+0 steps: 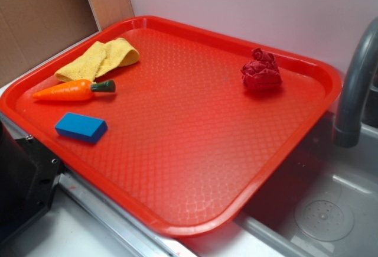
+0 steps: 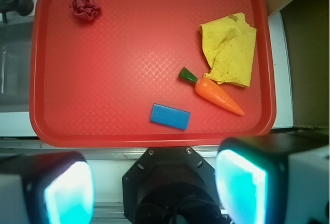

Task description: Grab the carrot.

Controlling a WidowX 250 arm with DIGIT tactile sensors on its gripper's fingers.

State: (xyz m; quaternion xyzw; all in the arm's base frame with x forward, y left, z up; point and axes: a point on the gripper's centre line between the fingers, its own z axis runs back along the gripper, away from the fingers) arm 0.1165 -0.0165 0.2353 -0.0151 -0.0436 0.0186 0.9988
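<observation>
The orange carrot [image 1: 66, 90] with a dark green stem cap lies on the red tray [image 1: 177, 150] near its left edge. In the wrist view the carrot [image 2: 216, 94] lies right of centre, tip pointing lower right. My gripper [image 2: 154, 190] is open and empty, high above the tray's near edge, with both cyan pads [image 2: 69, 193] wide apart. The gripper is not in the exterior view; only the dark robot base [image 1: 23, 180] shows at lower left.
A blue block [image 1: 81, 127] lies just in front of the carrot, also in the wrist view [image 2: 170, 116]. A yellow cloth [image 1: 100, 58] lies behind the carrot. A crumpled red object [image 1: 261, 72] sits at the tray's far side. A sink [image 1: 319, 210] and grey faucet [image 1: 354, 85] stand right.
</observation>
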